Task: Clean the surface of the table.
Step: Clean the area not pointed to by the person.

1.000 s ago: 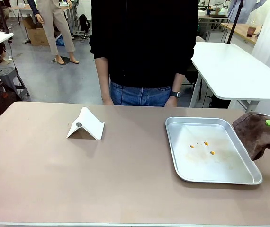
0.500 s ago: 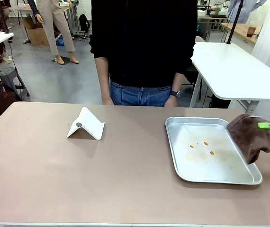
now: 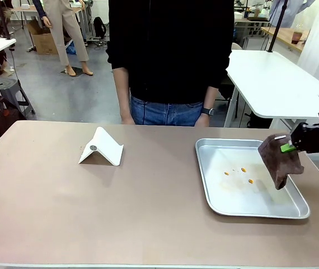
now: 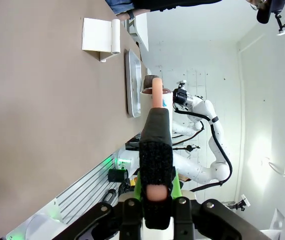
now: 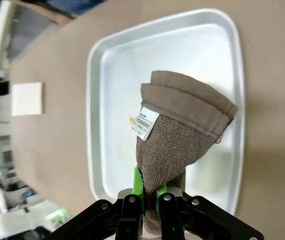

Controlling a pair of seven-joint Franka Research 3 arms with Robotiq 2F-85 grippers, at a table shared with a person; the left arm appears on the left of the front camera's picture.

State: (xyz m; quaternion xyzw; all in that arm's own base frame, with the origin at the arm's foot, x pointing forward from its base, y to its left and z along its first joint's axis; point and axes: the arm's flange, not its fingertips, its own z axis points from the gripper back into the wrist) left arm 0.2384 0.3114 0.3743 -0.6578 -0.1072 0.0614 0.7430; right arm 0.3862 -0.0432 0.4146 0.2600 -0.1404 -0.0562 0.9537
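My right gripper (image 3: 287,148) sits at the right edge of the front view, its jaws pinched tight on a brown cloth (image 3: 279,162) that hangs from them over the right side of the metal tray (image 3: 202,168). I cannot tell whether the cloth's lower tip touches the tray. In my right wrist view the green pads (image 5: 138,183) clamp one end of the cloth at the lower middle of the frame. The fabric fans upward from there, a white label (image 5: 144,122) facing the camera and the tray lying behind it. A few orange crumbs (image 3: 243,170) lie near the middle of the tray floor, left of the cloth. My left gripper (image 4: 156,115) rises up the middle of the left wrist view, jaws closed on a dark object with a pinkish tip between them. The table (image 3: 120,213) fills the lower half of the front view, bearing the tray at right and a white folded card (image 3: 101,148) left of centre.
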